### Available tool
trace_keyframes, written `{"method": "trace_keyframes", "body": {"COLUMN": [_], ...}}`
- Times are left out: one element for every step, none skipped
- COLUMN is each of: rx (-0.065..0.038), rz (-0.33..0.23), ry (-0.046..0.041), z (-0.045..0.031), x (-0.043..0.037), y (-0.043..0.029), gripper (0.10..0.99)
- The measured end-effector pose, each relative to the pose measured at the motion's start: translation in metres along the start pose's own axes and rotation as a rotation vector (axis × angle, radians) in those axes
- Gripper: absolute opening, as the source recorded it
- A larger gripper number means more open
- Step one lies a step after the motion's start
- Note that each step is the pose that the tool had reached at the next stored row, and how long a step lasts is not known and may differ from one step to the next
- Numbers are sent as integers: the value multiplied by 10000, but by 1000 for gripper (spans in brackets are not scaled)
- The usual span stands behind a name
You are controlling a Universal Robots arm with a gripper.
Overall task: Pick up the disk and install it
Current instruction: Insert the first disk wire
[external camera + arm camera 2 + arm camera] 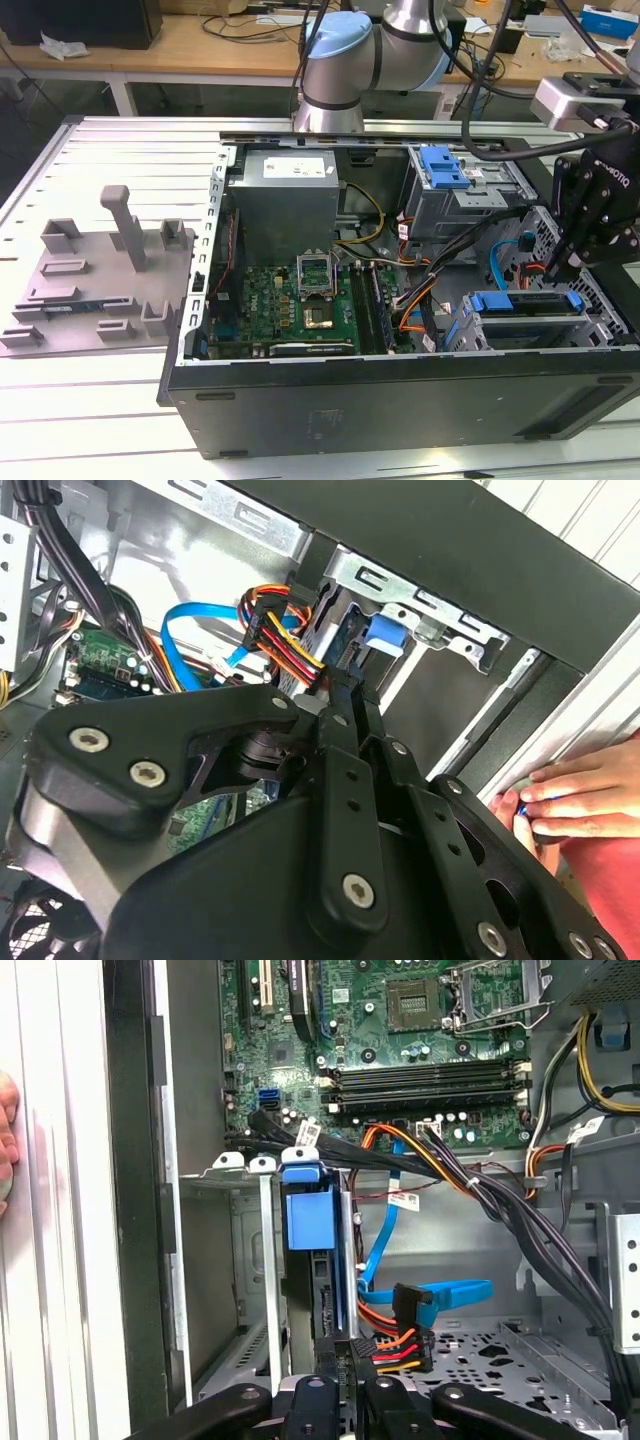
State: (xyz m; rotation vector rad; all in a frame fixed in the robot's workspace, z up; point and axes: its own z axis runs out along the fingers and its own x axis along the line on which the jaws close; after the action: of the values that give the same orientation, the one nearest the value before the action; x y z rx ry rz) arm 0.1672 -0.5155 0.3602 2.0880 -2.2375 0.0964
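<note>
- The jaws hang inside the open computer case (400,400), at the end where the drive cage (230,1170) sits. The pictures do not show whether they are open, closed or pinching anything.
- The disk (525,302) stands on edge in that cage, just below the jaws, with its blue frame uppermost. Whether the jaws touch it cannot be told.
- In the first wrist view the disk runs straight out ahead of the jaws, seen edge-on.
- A power plug (400,1335) with red, yellow and orange wires lies just beside the jaws, and a flat blue cable (440,1295) loops just past it.
- The motherboard (290,300) lies beyond the cage, farther from the jaws (deeper along the case floor).
- A grey fixture plate (90,270) with upright posts rests on the white slatted surface (80,420), well apart from the jaws and across the case from them.
- A person's hand (545,800) rests outside the case wall, near the jaws.
</note>
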Motion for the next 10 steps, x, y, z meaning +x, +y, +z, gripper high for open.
{"method": "trace_keyframes", "body": {"rx": [0,0,0,0,4,11,19,20,21,21], "rz": [1,1,1,1,1,0,-2,-4,-5,-7], "ry": [2,3,5,7,8,8,6,6,5,11], "z": [4,8,13,16,19,20,24,26,27,28], "x": [3,6,9,11,12,13,14,14,14,15], "y": [0,0,0,-1,-1,-1,-1,-1,-1,-1], "gripper": [169,169,169,169,169,169,169,169,169,169]}}
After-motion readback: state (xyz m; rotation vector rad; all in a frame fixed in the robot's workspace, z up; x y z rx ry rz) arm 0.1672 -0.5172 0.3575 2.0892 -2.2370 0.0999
